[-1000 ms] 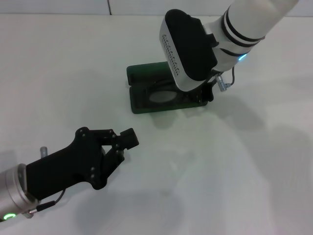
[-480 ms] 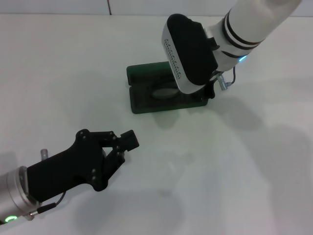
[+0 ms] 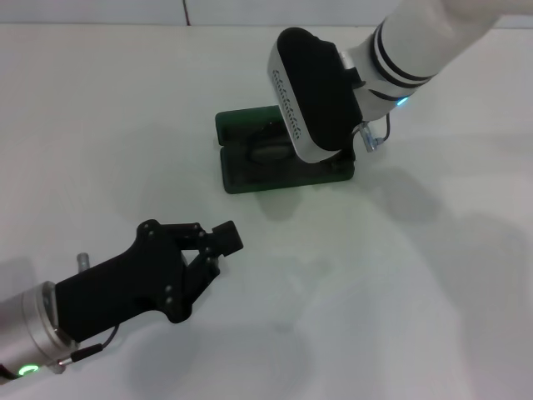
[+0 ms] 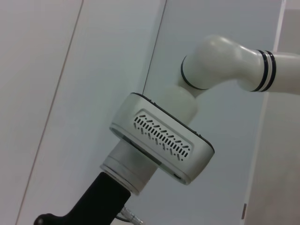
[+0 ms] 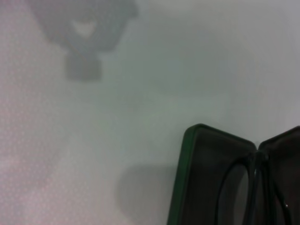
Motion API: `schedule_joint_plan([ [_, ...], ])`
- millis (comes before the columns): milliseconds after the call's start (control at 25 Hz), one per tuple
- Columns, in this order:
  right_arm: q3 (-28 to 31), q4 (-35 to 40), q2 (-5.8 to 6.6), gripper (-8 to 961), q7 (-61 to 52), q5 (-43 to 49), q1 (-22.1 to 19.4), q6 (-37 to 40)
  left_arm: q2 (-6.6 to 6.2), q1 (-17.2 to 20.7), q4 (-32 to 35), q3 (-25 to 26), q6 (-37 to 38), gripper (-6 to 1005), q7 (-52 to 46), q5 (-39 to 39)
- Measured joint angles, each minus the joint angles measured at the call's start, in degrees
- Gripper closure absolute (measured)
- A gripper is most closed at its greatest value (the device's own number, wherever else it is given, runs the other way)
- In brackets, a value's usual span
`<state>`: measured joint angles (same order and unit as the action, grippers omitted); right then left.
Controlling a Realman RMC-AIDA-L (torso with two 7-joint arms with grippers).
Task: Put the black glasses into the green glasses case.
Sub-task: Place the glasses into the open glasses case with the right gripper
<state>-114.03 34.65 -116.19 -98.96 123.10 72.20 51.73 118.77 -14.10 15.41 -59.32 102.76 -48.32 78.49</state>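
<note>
Green glasses case (image 3: 250, 171) lies open on the white bench (image 3: 433, 275), with the black glasses (image 5: 255, 187) at its lining under the right pincer (image 3: 354, 158), whose finger state I cannot tell. If that pincer lifts while a temple arm is snagged, the case could be shoved. Left pincer (image 3: 218, 243) hovers apart, fingers closed on nothing.

— What does your right arm (image 3: 433, 37) look like?
— White and rounded, with two black rings and a small blue light near the wrist. The wrist housing is black with a pale grey face and rows of slotted vents; a thin cable loops beside it.

— And the left?
— My left gripper (image 3: 218, 242) is matt black and angular, with visible screws. Behind it sits a silver cuff with a green ring light and a thin cable.
</note>
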Motion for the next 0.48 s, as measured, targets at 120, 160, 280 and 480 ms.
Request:
schedule_joint_plan([
  [120, -0.43, 0.03, 0.00, 839, 0.00, -0.21, 0.19, -0.57, 0.07, -0.02, -0.02, -0.05, -0.11, 951, -0.01, 0.00],
  [160, -0.45, 0.03, 0.00, 839, -0.01, -0.22, 0.20, -0.59, 0.09, -0.03, -0.02, -0.07, -0.16, 951, -0.01, 0.00],
  [280, -0.49, 0.06, 0.00, 839, -0.28, -0.29, 0.21, -0.62, 0.17, 0.07, -0.04, -0.11, -0.25, 951, -0.02, 0.00],
  [480, -0.50, 0.07, 0.00, 839, -1.06, -0.32, 0.09, -1.23, 0.23, 0.34, -0.04, -0.11, -0.30, 950, 0.00, 0.00],
])
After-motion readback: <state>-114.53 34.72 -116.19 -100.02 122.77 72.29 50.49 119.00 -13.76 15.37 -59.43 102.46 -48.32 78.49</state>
